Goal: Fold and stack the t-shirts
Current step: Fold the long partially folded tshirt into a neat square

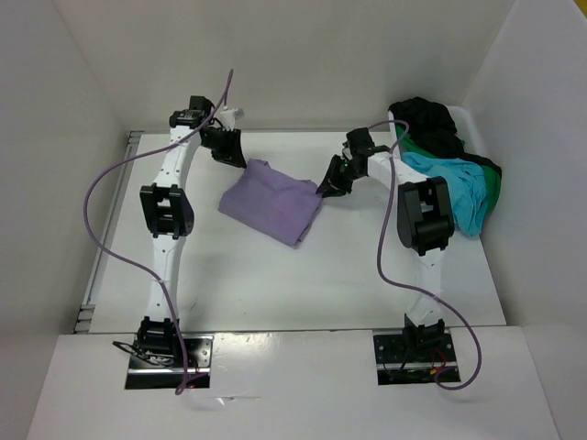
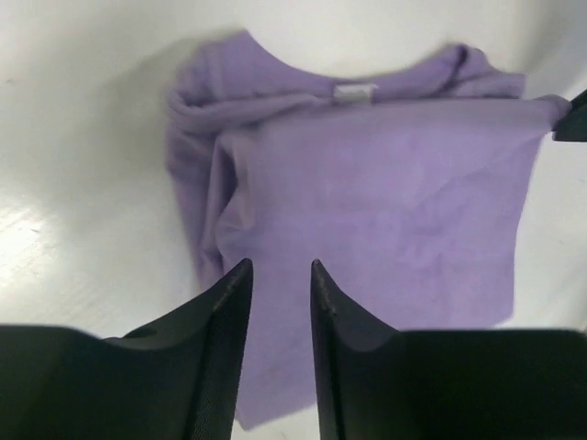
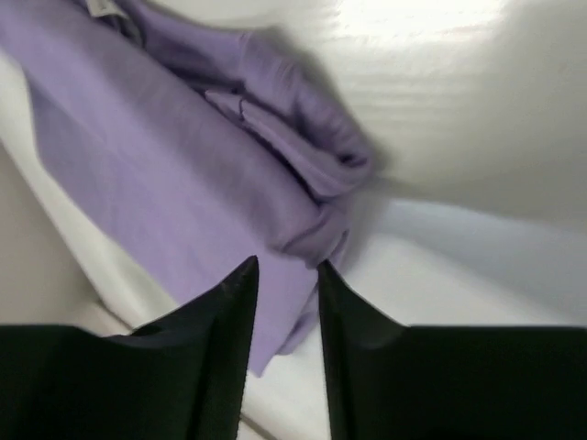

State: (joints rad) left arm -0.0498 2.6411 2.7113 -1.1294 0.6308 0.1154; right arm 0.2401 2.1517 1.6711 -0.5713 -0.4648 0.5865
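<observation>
- lavender shirt (image 1: pixel 272 203) is seen folded flat on the table (image 1: pixel 275 284), just above centre of top view; its neck label (image 2: pixel 354 92) shows near top of left wrist view.
- left gripper (image 1: pixel 240 163) is held over shirt's upper-left corner. fingers (image 2: pixel 229 312) are set a narrow gap apart, w/ nothing pinched btwn them.
- right gripper (image 1: pixel 323 191) is placed at shirt's right corner, tips against the bunched cloth edge. only a narrow gap is left; whether cloth is gripped can't be told.
- black shirt (image 1: pixel 426 119), turquoise shirt (image 1: pixel 449 183) & green shirt (image 1: pixel 495 188) are heaped together in the white bin (image 1: pixel 468 119), upper right of top view.
</observation>
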